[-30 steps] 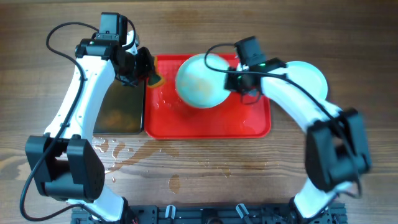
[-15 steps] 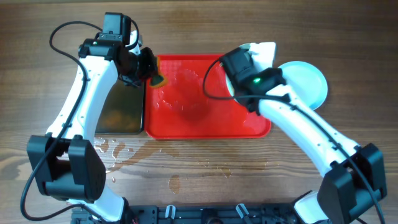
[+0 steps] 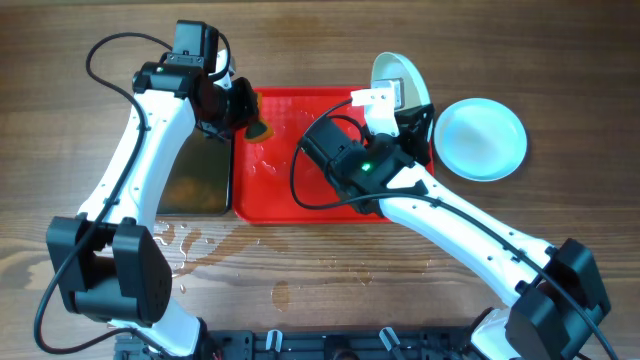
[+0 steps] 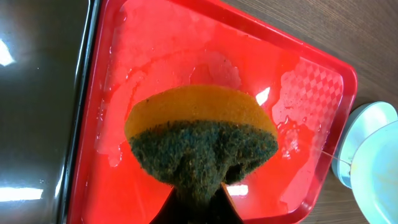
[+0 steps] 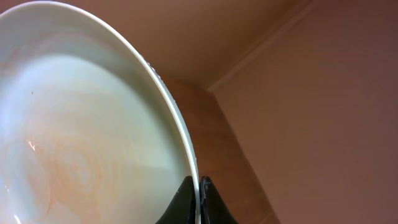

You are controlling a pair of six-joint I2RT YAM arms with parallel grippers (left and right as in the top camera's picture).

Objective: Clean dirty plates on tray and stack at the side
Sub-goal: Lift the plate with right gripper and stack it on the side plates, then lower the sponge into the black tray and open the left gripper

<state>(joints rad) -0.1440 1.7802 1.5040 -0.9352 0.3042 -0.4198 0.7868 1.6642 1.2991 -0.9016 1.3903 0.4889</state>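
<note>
The right gripper [image 5: 199, 190] pinches a smeared plate [image 3: 405, 75] by its rim, on edge over the far right corner of the tray [image 3: 270, 185], across from the sponge [image 4: 202, 134] (clamped in the left gripper [image 3: 243, 110]) at far left.

Bright even light throws white glare on the wet red tray [image 4: 155, 37] and the black tray [image 4: 37, 124]; shadows are soft.
</note>
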